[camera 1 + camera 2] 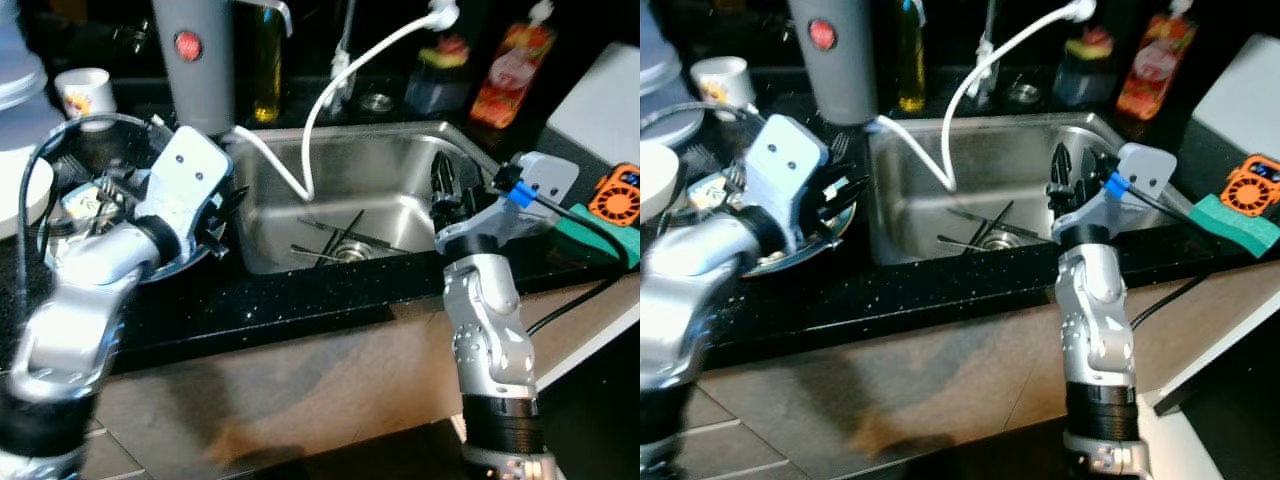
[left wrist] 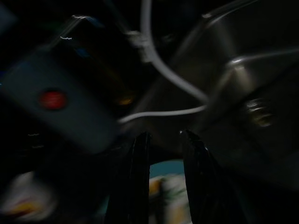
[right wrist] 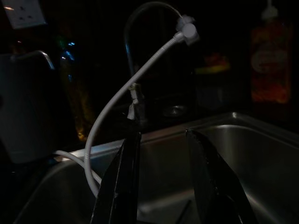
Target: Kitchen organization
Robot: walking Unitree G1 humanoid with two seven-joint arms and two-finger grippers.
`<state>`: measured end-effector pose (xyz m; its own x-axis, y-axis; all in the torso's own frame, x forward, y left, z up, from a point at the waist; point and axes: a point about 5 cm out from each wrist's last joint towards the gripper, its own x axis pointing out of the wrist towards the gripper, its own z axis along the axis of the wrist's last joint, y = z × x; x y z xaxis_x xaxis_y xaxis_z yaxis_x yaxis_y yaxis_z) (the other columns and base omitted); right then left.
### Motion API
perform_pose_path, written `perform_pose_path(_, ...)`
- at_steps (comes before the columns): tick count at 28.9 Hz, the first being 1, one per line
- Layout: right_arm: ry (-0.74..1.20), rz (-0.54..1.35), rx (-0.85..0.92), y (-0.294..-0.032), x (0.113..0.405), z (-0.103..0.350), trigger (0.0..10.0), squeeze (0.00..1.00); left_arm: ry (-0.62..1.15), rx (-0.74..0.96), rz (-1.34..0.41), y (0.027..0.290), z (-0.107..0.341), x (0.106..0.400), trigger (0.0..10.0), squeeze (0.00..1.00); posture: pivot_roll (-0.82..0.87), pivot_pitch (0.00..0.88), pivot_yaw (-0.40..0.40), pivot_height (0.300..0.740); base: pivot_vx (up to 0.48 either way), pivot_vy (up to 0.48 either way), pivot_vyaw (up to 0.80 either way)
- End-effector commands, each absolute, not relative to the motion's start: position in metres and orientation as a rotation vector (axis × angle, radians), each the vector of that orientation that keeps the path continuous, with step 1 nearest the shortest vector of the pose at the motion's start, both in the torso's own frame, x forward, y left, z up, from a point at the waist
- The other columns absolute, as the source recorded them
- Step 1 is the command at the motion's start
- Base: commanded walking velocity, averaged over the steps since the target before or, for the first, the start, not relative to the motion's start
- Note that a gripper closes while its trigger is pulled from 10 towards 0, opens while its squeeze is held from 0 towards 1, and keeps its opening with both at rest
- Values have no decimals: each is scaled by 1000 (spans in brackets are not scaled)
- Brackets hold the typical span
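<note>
Right gripper (image 3: pixel 161 177), fingers parted and empty, is hovering over the sink (image 1: pixel 400 165) at 3 o'clock; left gripper (image 2: pixel 163 182), likewise parted, is hanging at 9 o'clock by the hose (image 1: pixel 330 90).

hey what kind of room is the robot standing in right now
Most likely a home kitchen: a stainless steel sink set into a black speckled countertop, bottles along the back, and a green sponge beside the basin.

A black speckled tabletop (image 1: pixel 300 300) is seen around a steel sink (image 1: pixel 400 165); brown cabinet fronts are lit below.
</note>
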<state>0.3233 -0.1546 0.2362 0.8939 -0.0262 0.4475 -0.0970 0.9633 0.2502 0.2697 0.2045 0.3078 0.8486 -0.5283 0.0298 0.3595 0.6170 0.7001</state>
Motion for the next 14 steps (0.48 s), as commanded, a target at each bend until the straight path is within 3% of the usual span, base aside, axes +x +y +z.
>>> perform_pose_path(1, -467, 51, 279, -152, 325, 238, 10000, 0, -211, 792, -566, 205, 306, 265, 10000, 0, 145, 71, -81, 740, 0, 0, 0)
perform_pose_path(10, -471, 50, 285, -150, 326, 239, 10000, 0, -45, 857, -667, 216, 287, 257, 10000, 0, 146, 66, -72, 740, 0, 0, 0)
perform_pose_path(14, -470, 43, 287, -150, 325, 237, 10000, 0, 12, 775, -765, 219, 270, 268, 10000, 0, 127, 57, -65, 740, 0, 0, 0)
